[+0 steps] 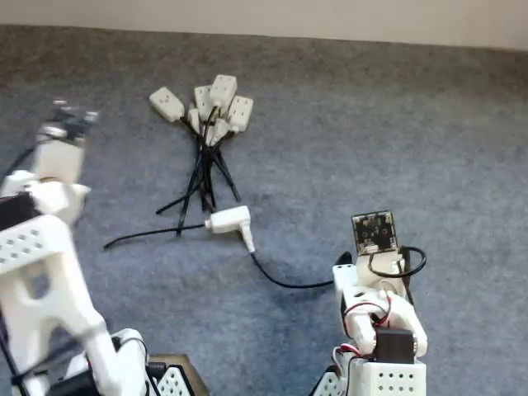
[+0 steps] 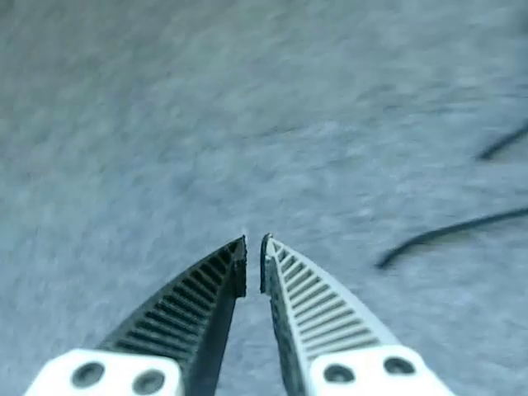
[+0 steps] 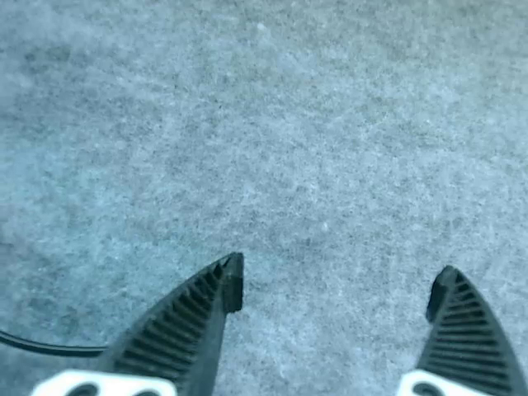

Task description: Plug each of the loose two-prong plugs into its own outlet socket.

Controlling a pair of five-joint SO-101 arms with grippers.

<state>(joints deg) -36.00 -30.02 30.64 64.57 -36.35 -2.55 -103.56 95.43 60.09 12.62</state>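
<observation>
Carpet [image 1: 429,148] lies open at both sides; cords [image 1: 202,177] cross the middle.

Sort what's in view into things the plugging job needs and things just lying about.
Job: bundle of white plugs and sockets; lone white connector; left claw, shut; right claw, open.
Not the job: grey carpet underneath.

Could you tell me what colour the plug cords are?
Black; the cords show best in the high view.

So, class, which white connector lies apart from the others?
The angled connector, alone on the carpet nearer the arms; the others form a bunch farther back.
</observation>
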